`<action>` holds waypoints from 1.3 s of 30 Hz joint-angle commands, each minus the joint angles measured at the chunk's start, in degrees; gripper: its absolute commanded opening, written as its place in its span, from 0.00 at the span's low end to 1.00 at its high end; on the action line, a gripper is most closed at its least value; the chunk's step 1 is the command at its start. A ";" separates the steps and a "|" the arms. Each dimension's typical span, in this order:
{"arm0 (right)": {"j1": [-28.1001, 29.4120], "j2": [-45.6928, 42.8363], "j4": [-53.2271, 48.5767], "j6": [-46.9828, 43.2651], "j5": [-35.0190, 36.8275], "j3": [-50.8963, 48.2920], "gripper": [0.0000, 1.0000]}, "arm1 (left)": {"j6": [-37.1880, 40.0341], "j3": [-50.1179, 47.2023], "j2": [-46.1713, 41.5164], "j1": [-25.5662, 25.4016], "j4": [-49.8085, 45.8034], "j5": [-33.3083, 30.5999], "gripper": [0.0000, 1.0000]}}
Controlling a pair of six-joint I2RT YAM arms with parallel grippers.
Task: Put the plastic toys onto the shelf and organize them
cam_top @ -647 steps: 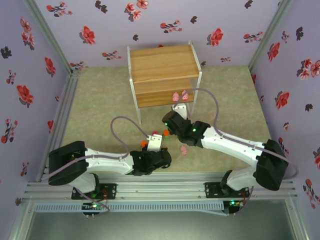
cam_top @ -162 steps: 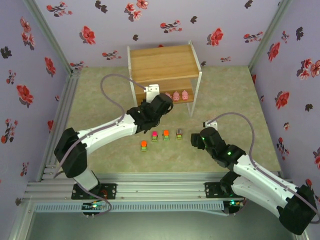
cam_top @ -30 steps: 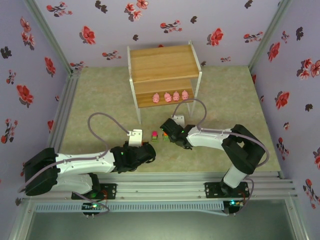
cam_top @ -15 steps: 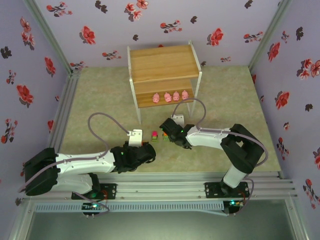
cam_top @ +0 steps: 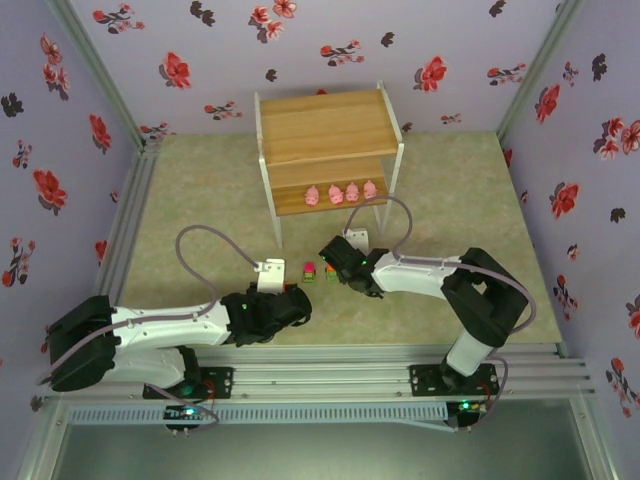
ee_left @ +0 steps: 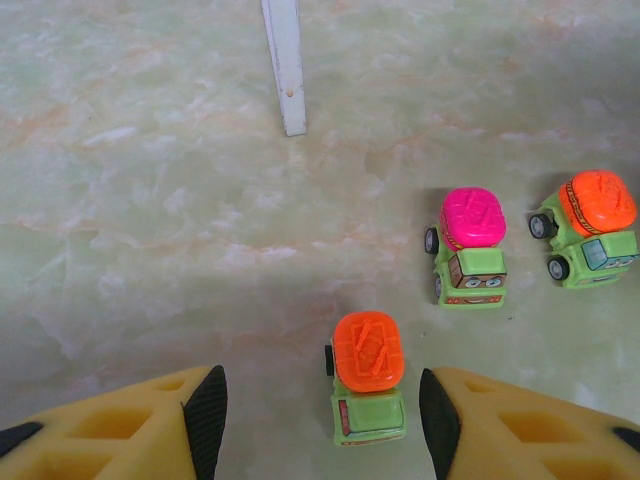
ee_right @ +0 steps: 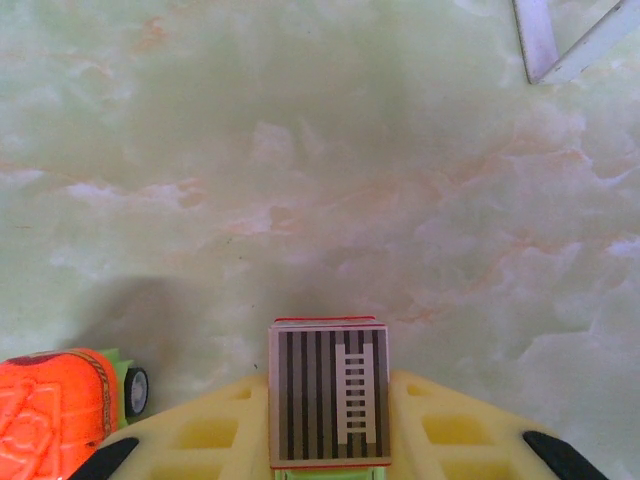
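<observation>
On the shelf's [cam_top: 322,128] lower board stand several pink pig toys [cam_top: 340,193]. On the floor in front, my left gripper [ee_left: 322,420] [cam_top: 290,300] is open, and an orange-topped green truck [ee_left: 368,375] stands untouched between its fingers. Ahead of it are a magenta-topped truck [ee_left: 470,245] [cam_top: 309,269] and another orange-topped truck [ee_left: 590,225] [cam_top: 330,273]. My right gripper [ee_right: 329,405] [cam_top: 343,266] is closing on the truck with the grey-brown striped top [ee_right: 329,390], its yellow fingers [ee_right: 440,425] pressed against both sides. The orange-topped truck [ee_right: 55,415] sits just left of it.
The shelf's white front legs [ee_left: 285,65] [ee_right: 560,40] stand on the pale green floor a short way beyond both grippers. Floral walls close in the sides and back. A metal rail [cam_top: 320,380] runs along the near edge.
The right wrist has moved down, over the toys. The left arm has also moved, but the toys on the floor have not moved.
</observation>
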 commanded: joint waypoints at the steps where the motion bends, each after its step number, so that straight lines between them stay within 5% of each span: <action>1: -0.16 0.26 0.50 1.00 1.43 -0.22 0.26 | -0.55 0.11 -0.02 -0.43 -0.32 -1.03 0.57; 39: -0.11 -9.91 -5.55 -0.54 2.91 -1.33 0.19 | 2.67 2.36 0.15 -0.48 0.33 -1.27 0.57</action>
